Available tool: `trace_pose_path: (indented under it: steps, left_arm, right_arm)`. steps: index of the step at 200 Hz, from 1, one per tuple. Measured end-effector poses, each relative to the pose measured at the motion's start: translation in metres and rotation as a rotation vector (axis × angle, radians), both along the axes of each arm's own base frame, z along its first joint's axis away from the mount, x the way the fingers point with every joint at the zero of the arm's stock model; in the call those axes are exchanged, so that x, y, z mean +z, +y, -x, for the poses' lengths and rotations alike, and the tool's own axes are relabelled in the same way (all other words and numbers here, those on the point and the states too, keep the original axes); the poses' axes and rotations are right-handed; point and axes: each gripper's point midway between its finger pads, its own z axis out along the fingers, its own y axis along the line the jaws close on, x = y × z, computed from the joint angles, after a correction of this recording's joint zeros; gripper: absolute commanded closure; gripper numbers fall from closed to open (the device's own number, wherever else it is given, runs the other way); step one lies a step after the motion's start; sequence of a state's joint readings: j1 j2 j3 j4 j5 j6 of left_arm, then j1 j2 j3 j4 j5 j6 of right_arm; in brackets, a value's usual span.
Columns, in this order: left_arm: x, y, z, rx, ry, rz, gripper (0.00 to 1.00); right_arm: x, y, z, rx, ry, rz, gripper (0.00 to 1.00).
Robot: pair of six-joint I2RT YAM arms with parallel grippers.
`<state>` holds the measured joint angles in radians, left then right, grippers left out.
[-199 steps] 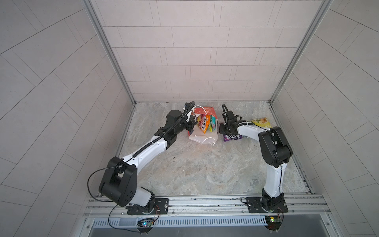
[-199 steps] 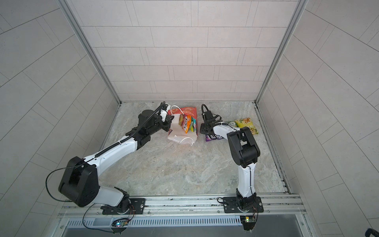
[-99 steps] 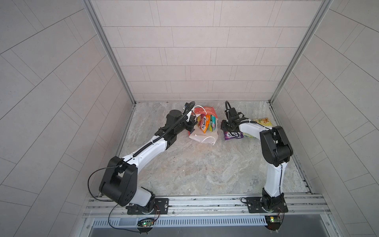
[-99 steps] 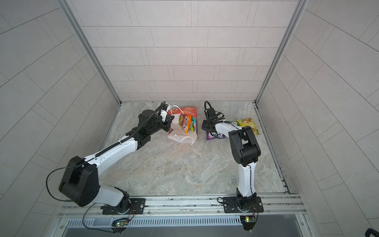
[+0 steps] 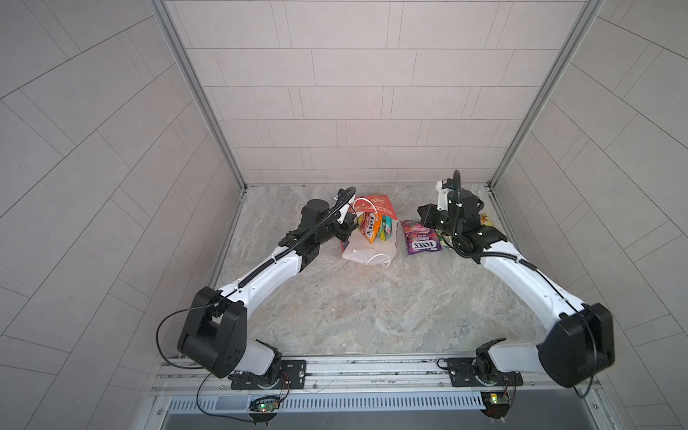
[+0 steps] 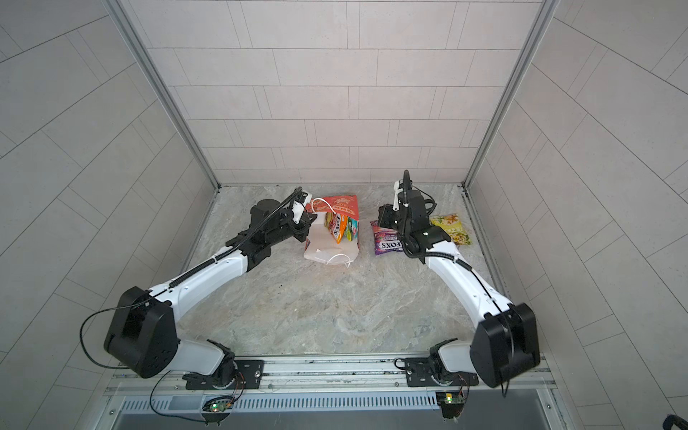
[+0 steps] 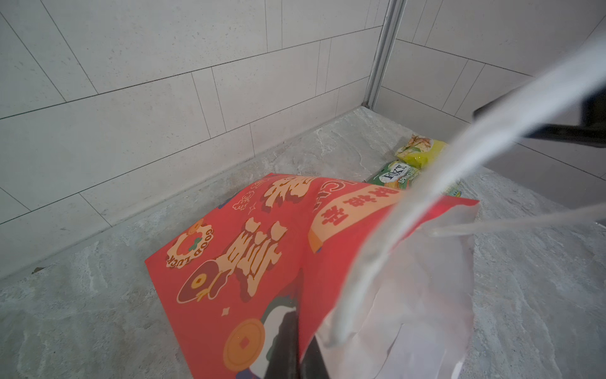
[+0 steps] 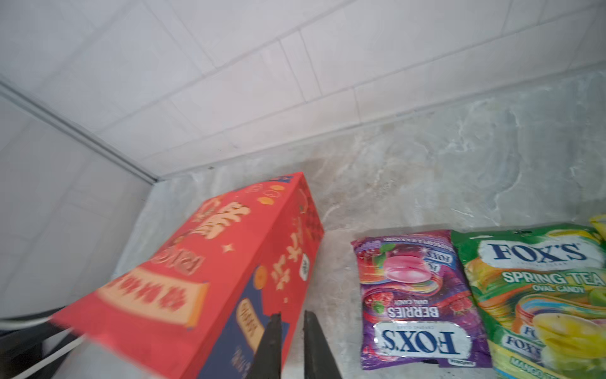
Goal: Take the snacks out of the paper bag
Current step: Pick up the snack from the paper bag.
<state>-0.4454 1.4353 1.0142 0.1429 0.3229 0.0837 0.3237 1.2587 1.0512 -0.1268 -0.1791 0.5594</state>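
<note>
Pale tiled walls box in a grey marbled worktop (image 5: 372, 305), and the action is all at the back. Look at the paper bag (image 5: 376, 203): it's tipped over with its base toward the rear wall, red printed side up, white lining gaping toward the front. Inside, three packets crowd the mouth side by side: an orange packet (image 5: 368, 229), a green packet (image 6: 348, 231) and a teal packet (image 5: 388, 228), all resting on the white inner wall. One white cord handle (image 5: 379, 258) trails onto the worktop at the front; the other cuts blurred across the left wrist view. The left gripper (image 5: 348, 225) is at the bag's rim on its own side, jaws pressed together on the paper wall, a dark finger (image 7: 288, 344) showing against the red print. Over to the right gripper (image 8: 292, 315): it hangs between the bag and the unpacked snacks, jaws a narrow slit apart and gripping nothing. Already out on the worktop, just beside the bag, lies a purple packet (image 5: 422, 240) of berries; a green Spring Tea packet (image 8: 541, 295) overlaps its far edge, and a yellow packet (image 6: 452, 229) lies beyond, nearest the right wall.
</note>
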Motion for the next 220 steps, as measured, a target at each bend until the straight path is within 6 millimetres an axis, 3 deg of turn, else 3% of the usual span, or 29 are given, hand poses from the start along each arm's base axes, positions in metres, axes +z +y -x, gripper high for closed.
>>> trace_pose_path:
  steps: [34,57,75,118,137,180,220]
  left_arm:
    - [0.007,-0.006,0.006,-0.032,0.026,-0.025,1.0]
    - [0.011,-0.011,0.01,-0.046,0.039,-0.032,1.0]
    - [0.01,-0.013,0.012,-0.051,0.049,-0.034,1.0]
    - [0.006,-0.021,0.011,-0.063,0.068,-0.025,1.0]
    - [0.005,-0.024,0.01,-0.068,0.076,-0.02,1.0]
    - [0.005,-0.026,0.01,-0.071,0.084,-0.007,1.0]
    - [0.005,-0.026,0.009,-0.068,0.084,-0.005,1.0]
  right_arm:
    - [0.026,0.056,0.069,0.218,-0.156,-0.022,0.89]
    - [0.024,0.081,0.089,0.301,-0.2,-0.032,0.93]
    - [0.008,0.097,0.085,0.331,-0.176,-0.017,0.94]
    - [-0.055,0.128,0.07,0.38,-0.077,0.101,0.94]
    - [-0.061,0.135,0.061,0.381,-0.079,0.13,0.94]
    - [-0.052,0.167,0.045,0.398,-0.151,0.158,0.94]
    - [-0.09,0.176,0.043,0.397,-0.112,0.194,0.93]
